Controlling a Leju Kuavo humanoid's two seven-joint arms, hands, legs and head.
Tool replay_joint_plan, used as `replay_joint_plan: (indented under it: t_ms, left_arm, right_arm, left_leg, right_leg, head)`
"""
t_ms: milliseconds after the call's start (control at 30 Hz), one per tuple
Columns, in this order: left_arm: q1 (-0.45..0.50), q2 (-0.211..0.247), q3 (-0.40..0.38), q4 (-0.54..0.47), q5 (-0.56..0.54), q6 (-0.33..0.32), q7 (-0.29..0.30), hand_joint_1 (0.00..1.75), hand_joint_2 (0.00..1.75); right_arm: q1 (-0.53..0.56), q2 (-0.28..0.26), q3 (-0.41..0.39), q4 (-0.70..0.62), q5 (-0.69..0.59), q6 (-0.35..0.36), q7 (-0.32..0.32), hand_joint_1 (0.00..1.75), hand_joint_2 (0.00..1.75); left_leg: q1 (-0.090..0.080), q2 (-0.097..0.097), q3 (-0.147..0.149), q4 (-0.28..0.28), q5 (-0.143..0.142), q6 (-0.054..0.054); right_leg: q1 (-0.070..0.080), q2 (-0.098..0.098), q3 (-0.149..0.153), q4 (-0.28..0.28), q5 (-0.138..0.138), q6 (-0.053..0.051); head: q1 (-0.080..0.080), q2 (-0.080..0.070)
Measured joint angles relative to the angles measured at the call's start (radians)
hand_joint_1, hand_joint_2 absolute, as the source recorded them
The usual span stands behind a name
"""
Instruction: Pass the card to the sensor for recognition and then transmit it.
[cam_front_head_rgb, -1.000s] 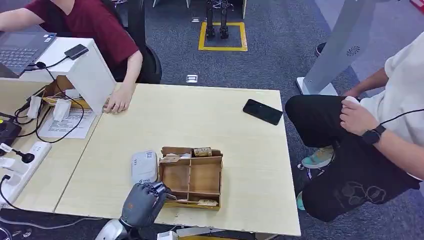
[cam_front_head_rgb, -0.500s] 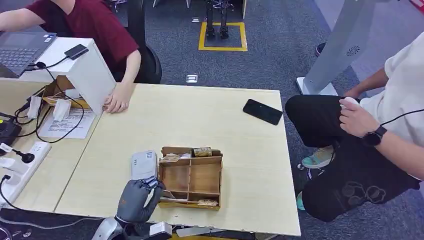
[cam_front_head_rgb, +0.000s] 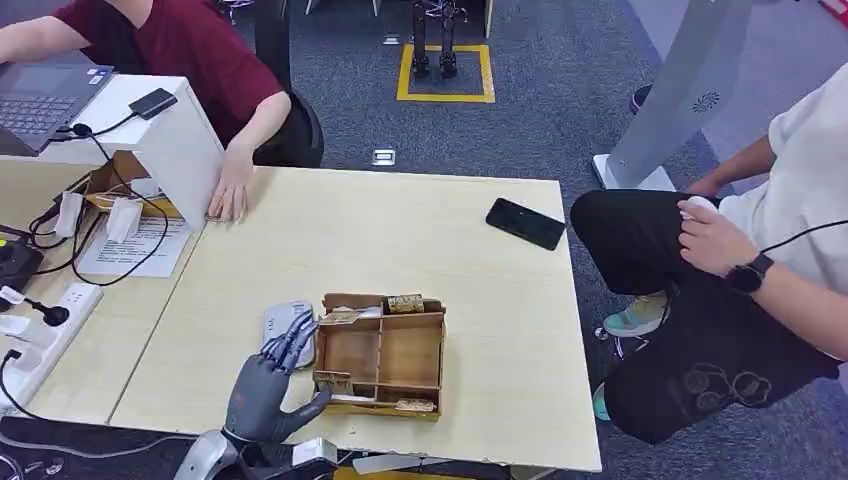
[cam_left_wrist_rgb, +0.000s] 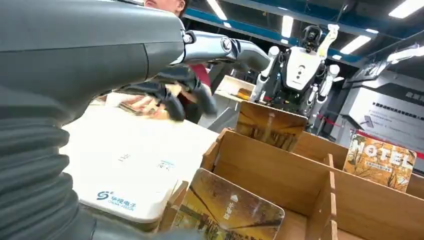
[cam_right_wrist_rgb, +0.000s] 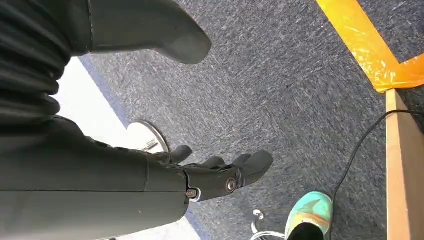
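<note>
Broad pale wooden surface (cam_front_head_rgb: 400, 240) across the middle, a second desk butted against it on the left. Seated at the right edge, a person in a white top (cam_front_head_rgb: 800, 200), dark trousers, a watch on one wrist. At the far left corner, a person in a maroon shirt (cam_front_head_rgb: 190, 50), one hand flat on the surface beside a white box-shaped stand (cam_front_head_rgb: 170, 140) with a small dark device on top. Laptop (cam_front_head_rgb: 40, 95) at the upper left. Near the front edge, an open wooden compartment tray (cam_front_head_rgb: 385, 355), dividers inside. Left hand (cam_front_head_rgb: 270, 385) low at the tray's left side, released, fingers spread and reaching over the white card reader (cam_front_head_rgb: 285, 330), thumb out toward the tray's near-left corner, holding nothing. Card reader flat on the surface, touching the tray's left wall; blue logo plain in the left wrist view. Right hand (cam_right_wrist_rgb: 220, 175) hanging over grey carpet, fingers loosely extended, gripping nothing. Black phone (cam_front_head_rgb: 526, 223) lying well apart toward the far right corner. White power strip (cam_front_head_rgb: 40, 340) on the left desk, cables running from it. Hotel card (cam_left_wrist_rgb: 230, 212) standing tilted in the tray's near-left compartment, just beside the thumb; further cards upright along the tray's far and near walls.
</note>
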Motion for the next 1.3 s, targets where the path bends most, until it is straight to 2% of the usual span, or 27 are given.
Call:
replay_joint_plan:
  t_ms: [1300]
  left_arm:
    - [0.000,-0.003,0.007,0.000,-0.034,-0.030,0.004,0.00,1.75]
  right_arm:
    - [0.000,0.007,0.000,0.000,0.000,0.000,0.002,0.00,1.75]
  left_leg:
    - [0.000,0.000,0.001,0.000,0.000,0.000]
  right_leg:
    - [0.000,0.000,0.001,0.000,0.000,0.000]
  head:
    - [0.000,0.000]
